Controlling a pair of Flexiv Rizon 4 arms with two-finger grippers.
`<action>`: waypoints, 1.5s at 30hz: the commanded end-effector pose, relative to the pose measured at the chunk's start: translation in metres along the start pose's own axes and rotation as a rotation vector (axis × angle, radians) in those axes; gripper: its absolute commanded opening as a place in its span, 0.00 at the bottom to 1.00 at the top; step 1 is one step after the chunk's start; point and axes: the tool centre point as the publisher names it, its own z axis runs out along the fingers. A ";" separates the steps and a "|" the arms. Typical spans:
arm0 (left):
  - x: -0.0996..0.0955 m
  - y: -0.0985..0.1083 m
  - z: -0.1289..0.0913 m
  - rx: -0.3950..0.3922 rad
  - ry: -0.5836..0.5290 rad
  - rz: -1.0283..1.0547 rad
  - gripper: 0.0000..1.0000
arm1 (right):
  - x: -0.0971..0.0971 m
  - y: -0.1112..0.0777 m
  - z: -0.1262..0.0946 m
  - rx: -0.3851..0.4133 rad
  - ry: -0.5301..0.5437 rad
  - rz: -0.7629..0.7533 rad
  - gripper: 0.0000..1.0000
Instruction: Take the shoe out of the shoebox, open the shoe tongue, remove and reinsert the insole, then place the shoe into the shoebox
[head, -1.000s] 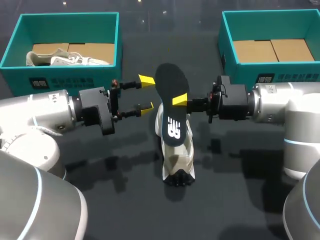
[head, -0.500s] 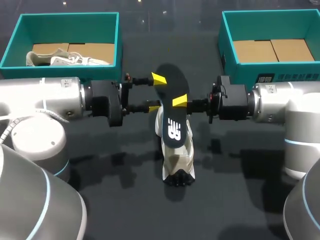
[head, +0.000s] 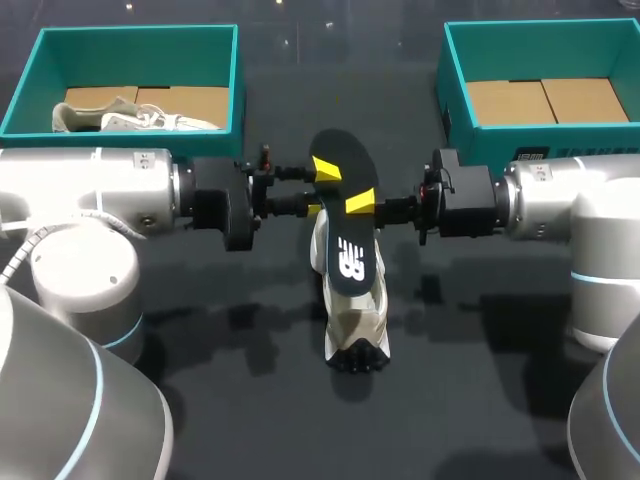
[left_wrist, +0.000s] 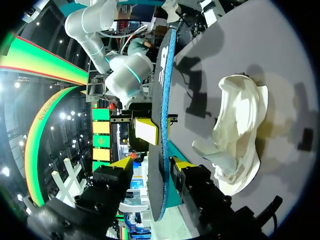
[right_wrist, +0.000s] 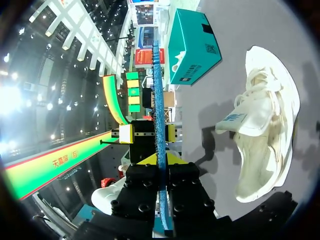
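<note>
Centre passage is being blocked by the insole (head: 340, 215) raised over the shoe (head: 352, 325), flanked by left gripper (head: 319, 188) and right gripper (head: 358, 203). Far corners are being taken by left shoebox (head: 150, 145) and right shoebox (head: 480, 150); the near table (head: 470, 400) is being left passable.

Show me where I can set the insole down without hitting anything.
Bare table flanks the toe of the shoe and runs between the left shoebox and right shoebox, whose floor is bare too. Crowded: the middle, where left claw and right claw meet at the insole above the shoe.
</note>
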 end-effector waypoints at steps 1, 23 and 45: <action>0.001 -0.002 0.009 -0.008 -0.009 0.003 0.44 | -0.002 0.003 0.000 0.013 0.002 0.002 0.00; 0.002 0.008 0.019 -0.042 -0.005 0.018 0.19 | -0.001 0.005 0.004 0.039 0.003 0.009 0.00; 0.009 0.011 0.024 -0.034 0.004 0.016 0.11 | 0.001 0.004 0.007 0.044 0.017 0.014 0.00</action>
